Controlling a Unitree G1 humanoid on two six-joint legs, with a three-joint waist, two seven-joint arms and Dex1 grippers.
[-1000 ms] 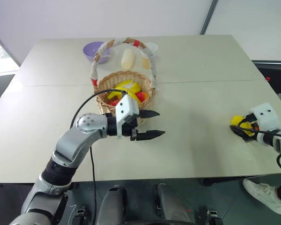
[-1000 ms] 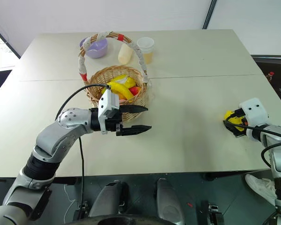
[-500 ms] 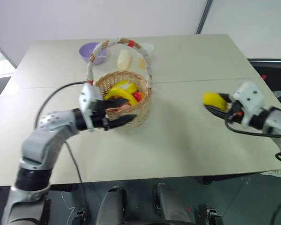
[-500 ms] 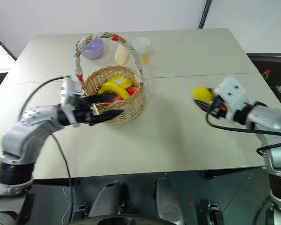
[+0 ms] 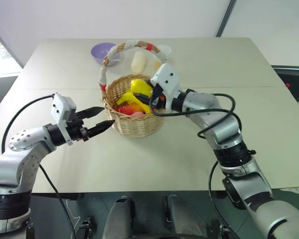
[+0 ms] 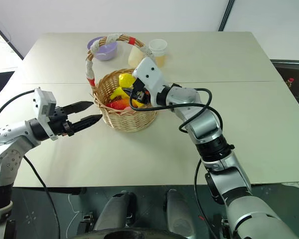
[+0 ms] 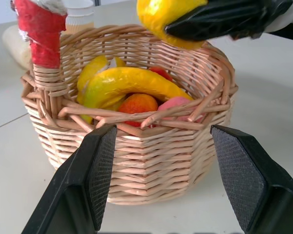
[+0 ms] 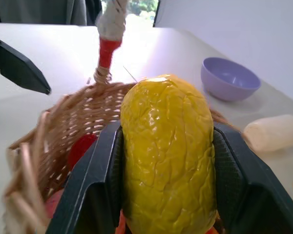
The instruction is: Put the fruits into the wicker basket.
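Wide pale desk (image 5: pixel 199 149), with the wicker basket (image 5: pixel 134 122) as landmark near its middle. Over the basket's rim, right end effector (image 8: pixel 163 161) clamped on a yellow lemon (image 6: pixel 126 79). Just outside the basket's near-left wall, left end effector (image 5: pixel 97 119) with fingers apart and holding nothing. Inside the basket: banana (image 7: pixel 132 83), peach (image 7: pixel 136 105). Beyond the basket: purple bowl (image 5: pixel 103 51), cream piece (image 5: pixel 137 62), small cup (image 6: pixel 158 49).
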